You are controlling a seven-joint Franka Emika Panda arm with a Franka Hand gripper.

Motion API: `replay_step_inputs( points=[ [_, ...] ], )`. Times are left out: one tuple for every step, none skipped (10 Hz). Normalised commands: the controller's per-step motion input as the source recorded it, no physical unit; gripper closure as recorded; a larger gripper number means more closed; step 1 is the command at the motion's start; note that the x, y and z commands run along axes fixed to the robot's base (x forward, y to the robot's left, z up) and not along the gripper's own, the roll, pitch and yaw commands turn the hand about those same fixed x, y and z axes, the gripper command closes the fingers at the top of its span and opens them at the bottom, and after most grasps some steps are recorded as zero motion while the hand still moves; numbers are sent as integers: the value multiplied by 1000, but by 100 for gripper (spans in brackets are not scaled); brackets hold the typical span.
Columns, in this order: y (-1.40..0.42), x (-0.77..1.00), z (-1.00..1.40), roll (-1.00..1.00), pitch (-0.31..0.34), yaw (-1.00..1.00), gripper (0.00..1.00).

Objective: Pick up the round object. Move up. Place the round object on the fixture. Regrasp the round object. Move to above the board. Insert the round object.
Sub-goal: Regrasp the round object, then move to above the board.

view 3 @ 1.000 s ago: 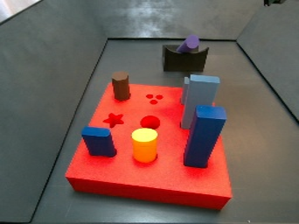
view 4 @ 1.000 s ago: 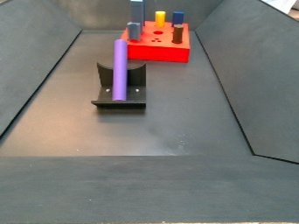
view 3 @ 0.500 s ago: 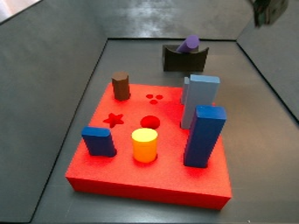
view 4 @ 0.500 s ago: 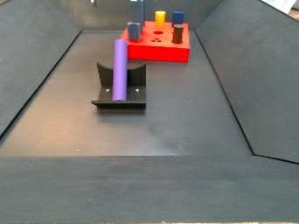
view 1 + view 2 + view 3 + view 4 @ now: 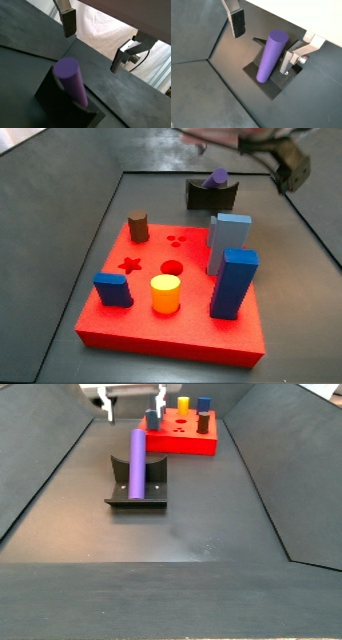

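The round object is a purple cylinder (image 5: pixel 136 462) leaning at a slant in the dark fixture (image 5: pixel 138 492), away from the red board (image 5: pixel 174 318). It also shows in the side view (image 5: pixel 218 176) and in both wrist views (image 5: pixel 70 80) (image 5: pixel 270 57). My gripper (image 5: pixel 134 409) is open and empty, above the cylinder's top. In a wrist view (image 5: pixel 263 42) one finger (image 5: pixel 238 22) stands well off one side of the cylinder and the other finger (image 5: pixel 288 61) is close beside it. The gripper is blurred in a side view (image 5: pixel 274 153). The board's round hole (image 5: pixel 171 268) is open.
The board carries a brown cylinder (image 5: pixel 138 225), a yellow cylinder (image 5: pixel 164 293), a small blue block (image 5: pixel 112 289), a tall blue block (image 5: pixel 234 283) and a grey-blue block (image 5: pixel 227 243). Sloped dark walls (image 5: pixel 47 464) enclose the floor.
The gripper was almost out of view earlier. It has come down into both side views and now hangs open over the purple cylinder. The cylinder has not moved.
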Motion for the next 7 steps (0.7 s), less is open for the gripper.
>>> replay_step_inputs(
  points=[
    [27, 73, -1000, 54, -73, -39, 0],
    [21, 66, -824, 53, -54, -43, 0],
    [13, 62, -653, 58, -38, -41, 0],
    [6, 61, -491, 57, -22, -36, 0],
    [2, 66, -276, 59, -1, -24, 0],
    [0, 0, 0, 0, 0, 0, 100],
    [87, 35, 1000, 39, 33, 238, 100]
  ],
)
